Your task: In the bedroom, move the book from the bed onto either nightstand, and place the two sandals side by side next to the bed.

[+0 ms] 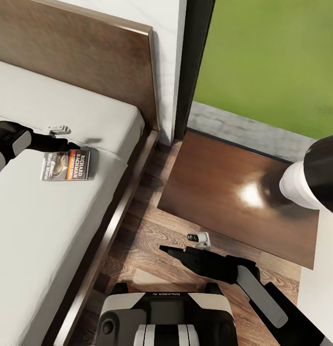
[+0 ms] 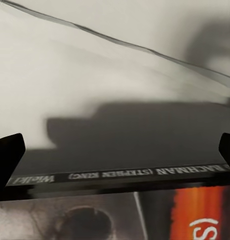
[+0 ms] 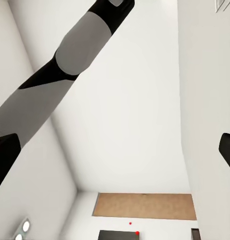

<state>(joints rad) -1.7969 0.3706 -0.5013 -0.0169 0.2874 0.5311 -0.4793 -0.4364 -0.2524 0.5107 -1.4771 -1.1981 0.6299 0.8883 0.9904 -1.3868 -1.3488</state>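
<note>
The book (image 1: 65,166) lies flat on the bed's grey mattress (image 1: 36,240), with an orange band and white lettering on its cover. My left gripper (image 1: 70,144) hovers just over the book's headboard-side edge. In the left wrist view the gripper (image 2: 117,150) is open, its fingertips (image 2: 7,155) spread wide at either end of the book's spine (image 2: 119,175). The nightstand (image 1: 224,211) stands to the right of the bed, its glossy top bare. My right gripper (image 1: 173,251) hangs open over the floor in front of the nightstand, holding nothing. The sandals are out of view.
The dark wooden headboard (image 1: 89,53) and bed frame rail (image 1: 123,202) border the mattress. A strip of wood-plank floor (image 1: 147,240) runs between bed and nightstand. Behind the nightstand a dark-framed window (image 1: 195,62) shows the lawn. My base (image 1: 161,317) sits at the bottom.
</note>
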